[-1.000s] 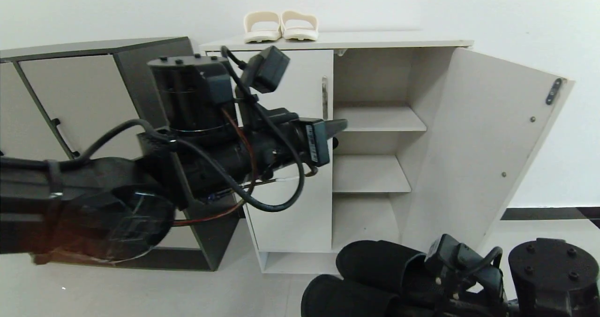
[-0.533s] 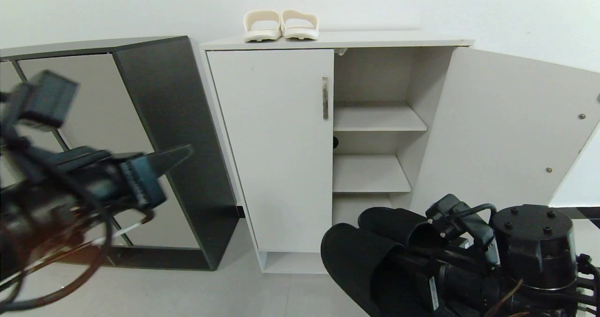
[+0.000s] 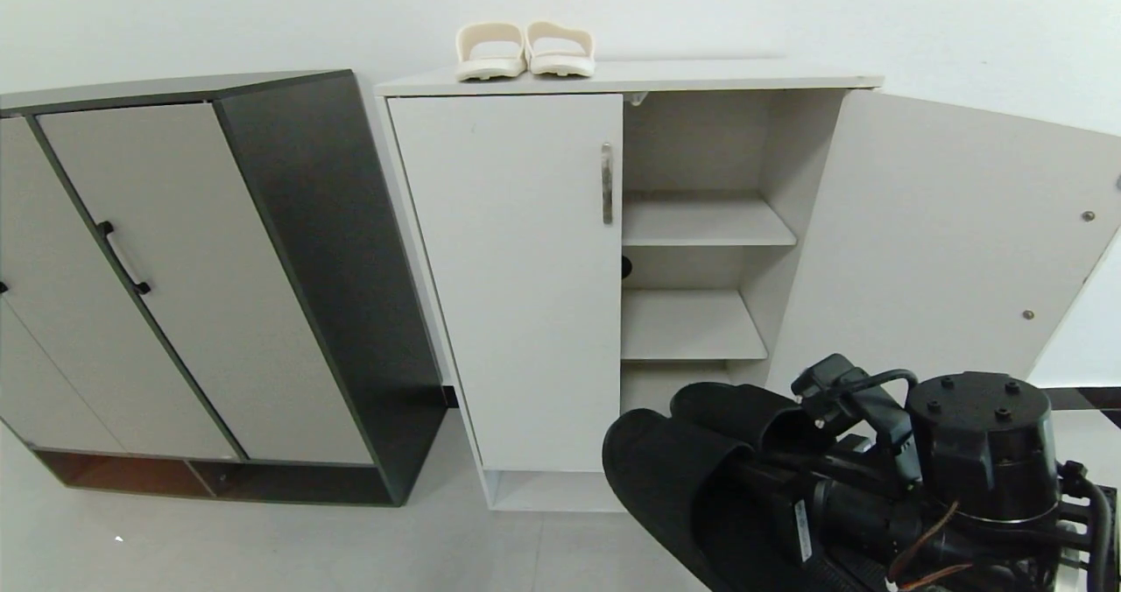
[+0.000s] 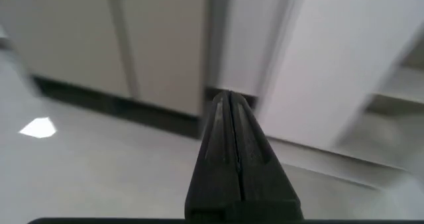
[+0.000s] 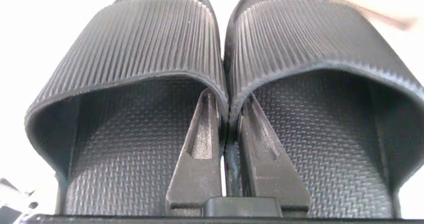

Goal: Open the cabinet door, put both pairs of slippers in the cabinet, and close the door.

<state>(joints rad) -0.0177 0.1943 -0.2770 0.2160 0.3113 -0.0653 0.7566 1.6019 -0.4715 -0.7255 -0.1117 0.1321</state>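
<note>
1. Pair of black ribbed rubber-like slide slippers (image 3: pixel 692 461). They sit low in front of the cabinet's open bay, carried by the right pincer (image 5: pixel 228 114). One finger goes inside each slipper, and the two nip the adjoining inner walls together. By their look they are light, soft and springy with a grippy textured footbed. The pair may splay or twist if the pinch slackens.
2. Pair of cream moulded slide slippers (image 3: pixel 524 49). They lie side by side and touching on the cabinet's top panel, above the shut door. They probably handle alike, light and pliant. The best hold is at the two meeting inner edges, so both lift as one.
3. White two-door board cabinet (image 3: pixel 508 312). Its left door is shut and has a slim metal handle (image 3: pixel 606 183). The right door (image 3: pixel 946 242) is swung wide. An upper shelf (image 3: pixel 701 222) and a middle shelf (image 3: pixel 692 327) show in the bay, and neither pair is inside yet.
4. Left pincer (image 4: pixel 230 105). The fingers are pressed flat together with nothing between them, above the pale floor near the cabinets' feet.
5. Dark-grey cabinet with pale doors (image 3: pixel 333 268). It stands just beside the white one, on its left, with its doors shut.
</note>
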